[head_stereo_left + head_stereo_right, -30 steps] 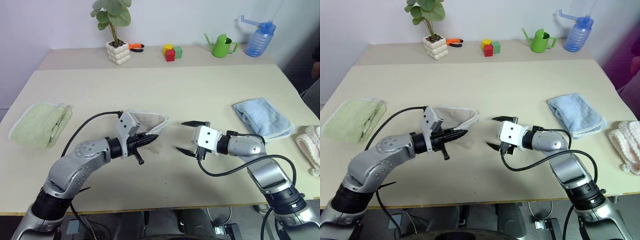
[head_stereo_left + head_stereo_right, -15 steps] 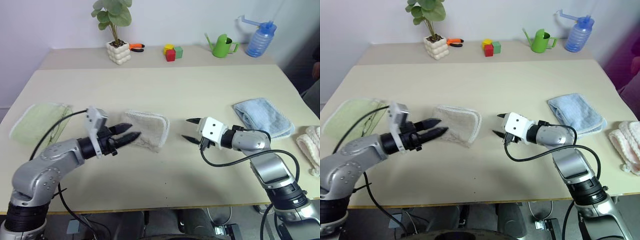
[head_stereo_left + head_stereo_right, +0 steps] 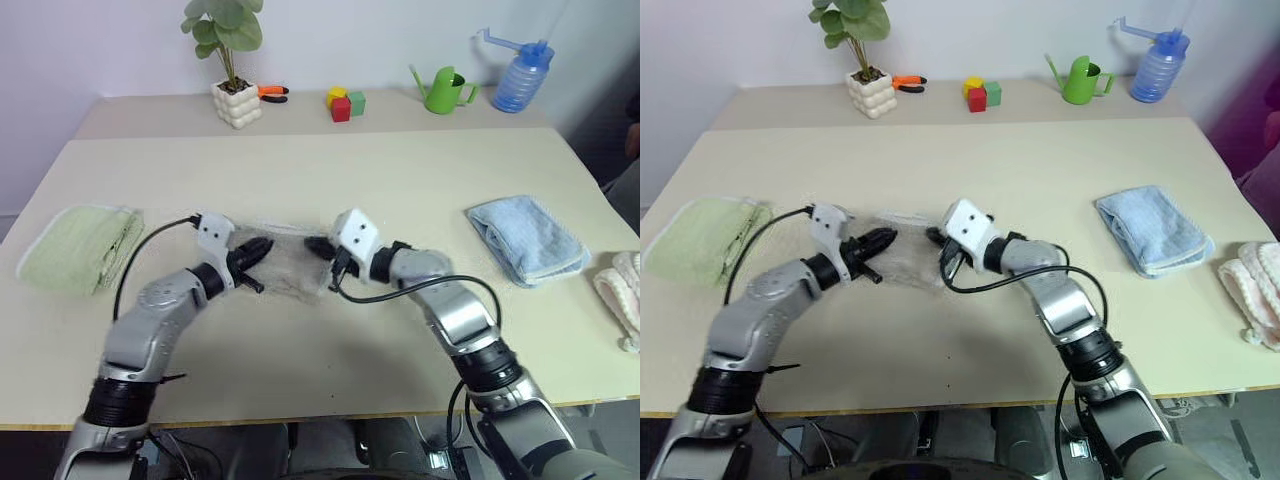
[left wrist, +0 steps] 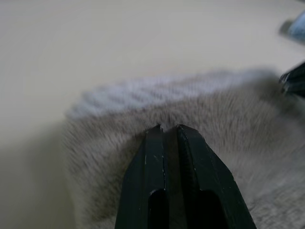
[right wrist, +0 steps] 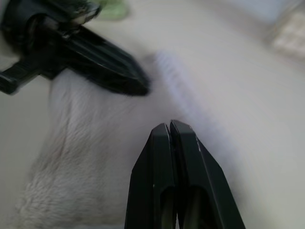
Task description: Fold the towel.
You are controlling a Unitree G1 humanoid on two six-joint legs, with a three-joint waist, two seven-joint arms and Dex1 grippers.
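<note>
Beige terry-cloth towel (image 3: pixel 285 262), white-edged, is lain folded at the middle of the pale desk (image 3: pixel 400 180). Left claw (image 3: pixel 257 250) at nine o'clock of it and right claw (image 3: pixel 318 246) at three are both closed, apparently holding its edges up.

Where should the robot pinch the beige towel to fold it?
Probably at its two far corners, along the white stitched edge. Each gripper can come in from its own side: the left gripper toward the left corner, the right gripper toward the right.
</note>
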